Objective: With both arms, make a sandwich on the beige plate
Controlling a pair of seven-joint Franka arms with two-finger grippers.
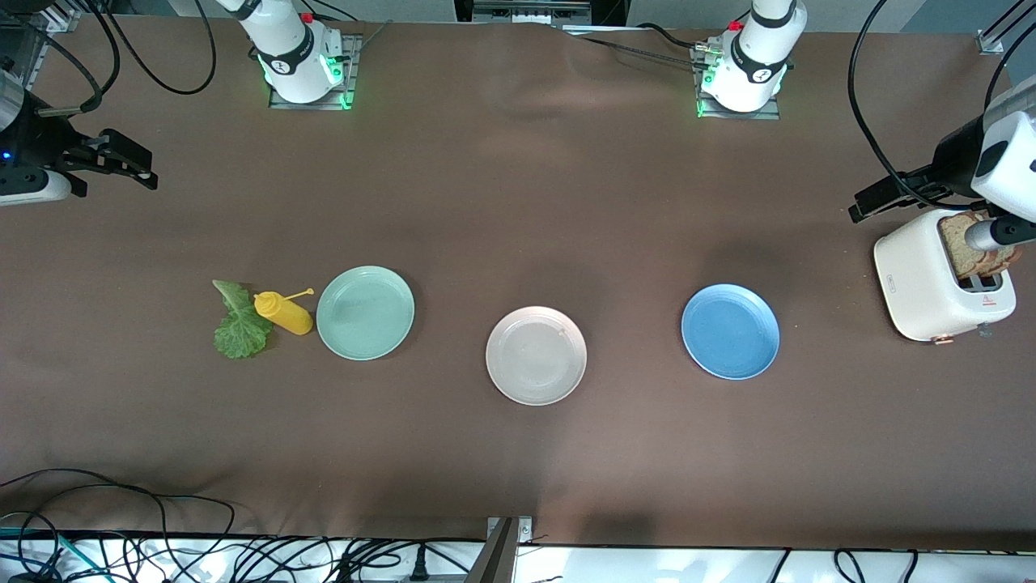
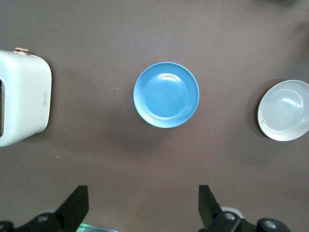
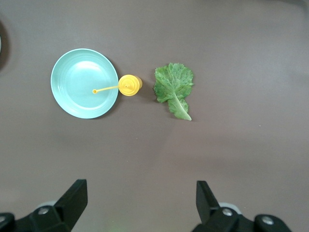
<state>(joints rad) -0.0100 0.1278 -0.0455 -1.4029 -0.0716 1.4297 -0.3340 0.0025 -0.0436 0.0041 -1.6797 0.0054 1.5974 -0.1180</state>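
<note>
Bread slices stand in the white toaster at the counter's left-arm end. We see the beige plate mid-counter, between a blue plate and a mint-green plate; a yellow bottle and the lettuce leaf lie beside the mint-green plate. Left tool over the left-arm end and right tool over the right-arm end both gape wide, holding nothing.
</note>
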